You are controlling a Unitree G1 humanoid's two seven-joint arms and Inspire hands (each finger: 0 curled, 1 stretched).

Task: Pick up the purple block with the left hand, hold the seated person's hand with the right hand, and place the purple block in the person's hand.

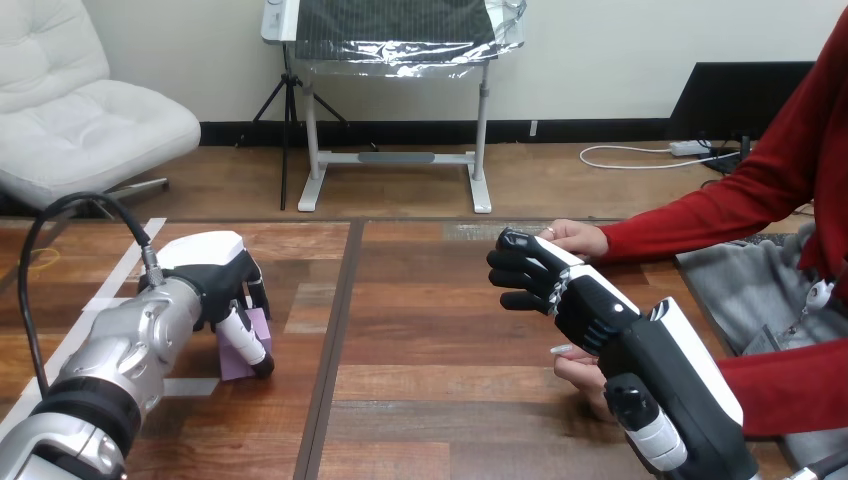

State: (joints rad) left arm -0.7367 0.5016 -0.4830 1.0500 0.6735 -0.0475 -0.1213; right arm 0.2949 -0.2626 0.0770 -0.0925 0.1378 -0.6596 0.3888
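Note:
The purple block stands on the wooden table at the left. My left hand is over it, with fingers curled down behind the block and the thumb across its front. My right hand hovers at centre right, its back towards me. One of the person's hands, with a red sleeve, sits just beyond my right hand and looks to touch its far edge. I cannot tell whether my right hand holds it. The person's other hand rests on the table under my right forearm.
White tape strips mark the table around the block. A dark seam runs down the table between the two halves. Grey cloth lies at the right edge by the person.

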